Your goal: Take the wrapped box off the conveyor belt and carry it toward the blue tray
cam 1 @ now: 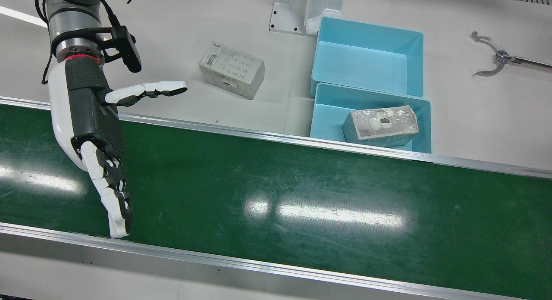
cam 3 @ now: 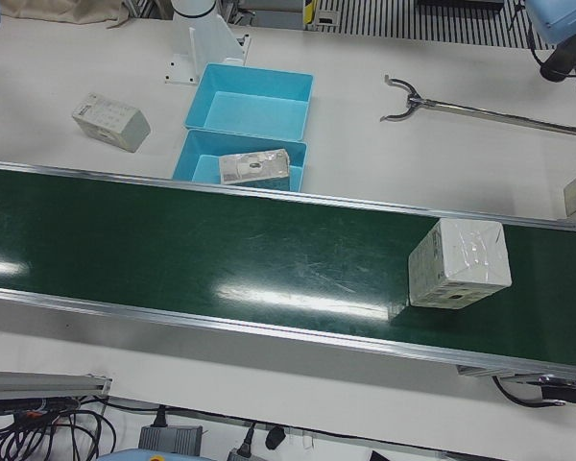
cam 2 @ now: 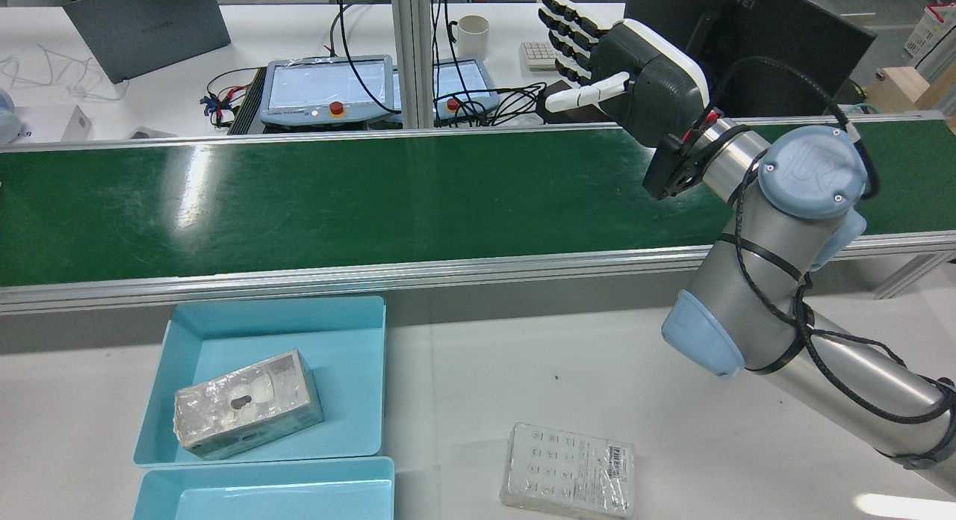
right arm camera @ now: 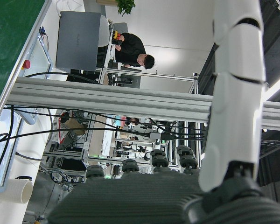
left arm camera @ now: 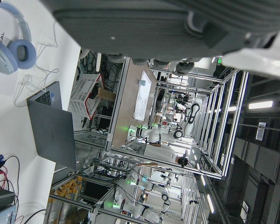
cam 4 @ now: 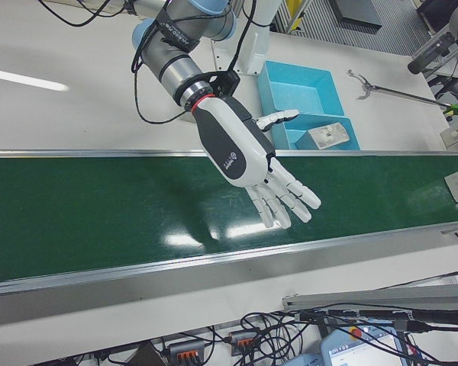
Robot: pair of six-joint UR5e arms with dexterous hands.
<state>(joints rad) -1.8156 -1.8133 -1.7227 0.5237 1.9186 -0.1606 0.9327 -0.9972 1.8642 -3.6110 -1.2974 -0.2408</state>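
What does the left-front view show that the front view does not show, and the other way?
Only the left-front view shows a wrapped box lying on the green conveyor belt. Only the front view shows the right hand, open above the belt. Both show the two blue trays, a wrapped box in the nearer tray, another box on the table and a metal grabber tool.

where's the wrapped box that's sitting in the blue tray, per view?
Front view: wrapped box in the near blue tray, right of centre.
Rear view: lower left, in the tray nearest the conveyor belt.
Left-front view: upper middle, just behind the belt.
Right-front view: small, upper right, beyond the right hand.
Left hand view, right hand view: not in them.
Shared landmark: the pair of blue trays beside the belt.
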